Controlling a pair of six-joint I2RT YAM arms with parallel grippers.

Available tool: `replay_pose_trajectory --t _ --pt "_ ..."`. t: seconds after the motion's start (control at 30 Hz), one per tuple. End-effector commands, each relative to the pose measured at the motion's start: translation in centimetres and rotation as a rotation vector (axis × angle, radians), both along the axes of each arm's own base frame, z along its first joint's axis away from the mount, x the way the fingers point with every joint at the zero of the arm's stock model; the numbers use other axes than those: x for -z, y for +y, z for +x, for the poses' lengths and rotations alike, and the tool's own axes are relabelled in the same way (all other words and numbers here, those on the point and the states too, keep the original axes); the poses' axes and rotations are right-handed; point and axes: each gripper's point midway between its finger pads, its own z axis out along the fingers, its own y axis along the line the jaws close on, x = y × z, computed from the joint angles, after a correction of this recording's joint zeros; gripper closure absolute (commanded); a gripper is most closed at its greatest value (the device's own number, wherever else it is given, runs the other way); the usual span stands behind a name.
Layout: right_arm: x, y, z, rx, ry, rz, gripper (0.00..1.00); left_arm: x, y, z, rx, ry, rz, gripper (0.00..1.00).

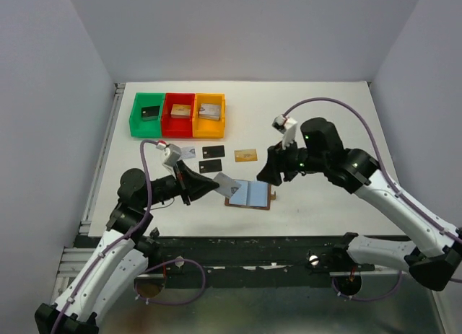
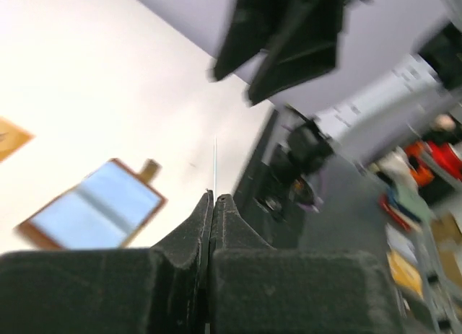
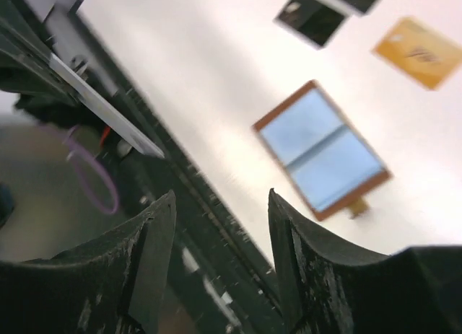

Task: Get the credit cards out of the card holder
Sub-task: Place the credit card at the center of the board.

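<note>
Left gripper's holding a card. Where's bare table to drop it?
Bare: right of the orange tray, beyond the gold card; also the near strip in front of the wallet. Crowded: between trays and wallet, where the black cards and grey card lie, and by the right gripper.

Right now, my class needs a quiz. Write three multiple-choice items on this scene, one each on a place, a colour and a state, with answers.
1. The gold card lies: A in the card holder; B on the table; C in a gripper.
2. The card holder's lining is: A light blue; B red; C green.
3. The left gripper is: A open; B out of view; C shut on a grey card.
Answers: B, it lies flat on the table; A, the open holder shows blue; C, its fingers pinch the card.
</note>
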Motion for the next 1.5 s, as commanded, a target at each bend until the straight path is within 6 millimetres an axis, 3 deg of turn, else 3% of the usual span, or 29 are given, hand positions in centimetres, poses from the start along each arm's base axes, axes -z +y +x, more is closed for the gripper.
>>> replay_pose_trajectory --t 0.0,0.13,0.27,0.53,0.73,0.97,1.23,1.47 --pt "-2.1 -4.0 4.7 0.373 -0.170 0.078 0.38 3.0 4.5 5.9 -0.417 0.172 -0.002 1.00" --pt "-1.6 -5.3 5.1 0.483 -0.209 0.160 0.38 6.1 8.5 9.5 -0.672 0.387 -0.096 1.00" --pt "-0.7 -4.7 3.7 0.424 -0.200 0.233 0.38 9.6 11.4 11.9 -0.829 0.540 -0.148 1.00" --pt "2.9 -2.7 2.1 0.314 -0.071 0.222 0.40 12.9 14.8 14.3 -0.999 0.624 -0.124 1.00" --pt "3.1 -3.1 2.4 0.334 -0.089 0.211 0.39 16.4 16.9 15.0 -1.073 0.721 -0.085 1.00" --pt "4.1 -2.6 2.3 0.311 -0.065 0.196 0.39 17.1 18.3 17.2 -1.126 0.754 -0.084 1.00" --pt "4.1 -2.9 2.4 0.307 -0.091 0.186 0.39 18.2 18.4 19.9 -1.110 0.786 -0.068 1.00" --pt "4.6 -3.3 2.6 0.309 -0.107 0.151 0.40 20.5 18.0 20.7 -1.077 0.846 -0.049 1.00"
